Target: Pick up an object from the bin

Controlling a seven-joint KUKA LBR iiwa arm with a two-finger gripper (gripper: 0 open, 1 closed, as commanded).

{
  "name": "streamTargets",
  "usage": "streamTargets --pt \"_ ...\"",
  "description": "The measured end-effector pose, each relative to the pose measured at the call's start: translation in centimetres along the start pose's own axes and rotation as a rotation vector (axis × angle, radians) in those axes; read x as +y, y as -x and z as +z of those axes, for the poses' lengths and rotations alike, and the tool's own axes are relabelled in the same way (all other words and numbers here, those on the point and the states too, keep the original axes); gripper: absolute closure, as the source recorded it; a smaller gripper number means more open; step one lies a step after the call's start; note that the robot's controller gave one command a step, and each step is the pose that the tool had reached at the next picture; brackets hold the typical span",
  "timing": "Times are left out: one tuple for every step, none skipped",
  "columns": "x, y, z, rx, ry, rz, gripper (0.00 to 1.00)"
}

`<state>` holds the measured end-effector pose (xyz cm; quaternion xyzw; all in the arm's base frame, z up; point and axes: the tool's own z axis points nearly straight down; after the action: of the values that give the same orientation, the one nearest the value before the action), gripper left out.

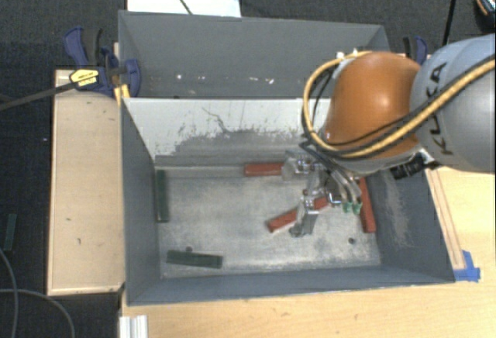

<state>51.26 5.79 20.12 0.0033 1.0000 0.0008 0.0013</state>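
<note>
Bin: grey metal bin (232, 65) with sloping walls and a scuffed flat floor; 5 loose sticks lie on it, all well apart, no heap.
Arm: grey arm (465, 108) comes in from the right, with an orange cover (372, 100) at the wrist and yellow-and-black cables (311, 100) looped around it.
Gripper: the gripper (304, 224) is down at the floor, right of the bin's middle, its metal tip pointing to the near side.
Gripper state: cannot tell whether it is wide, narrow or holding anything; the view from above does not show this.
Nearest thing: a short red stick (279, 222) lies flat and tilted, its left end nearer, its right end farther.
Stick and gripper: the gripper tip crosses the stick between its ends; the rest of it lies bare to the tip's left and right.
Far stick: 1 red-brown stick (262, 169) lies along the foot of the far wall, to the gripper's far left.
Right stick: 1 red stick (367, 212) lies by the right wall, running near to far, partly under the wrist.
Left stick: 1 dark green stick (161, 195) lies along the left wall, running near to far.
Near stick: 1 dark green stick (194, 257) lies by the near left corner, running left to right.
</note>
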Motion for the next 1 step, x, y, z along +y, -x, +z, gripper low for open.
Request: streamTargets --pt "-2.32 3.90 13.51 0.007 -0.002 -0.012 0.00"
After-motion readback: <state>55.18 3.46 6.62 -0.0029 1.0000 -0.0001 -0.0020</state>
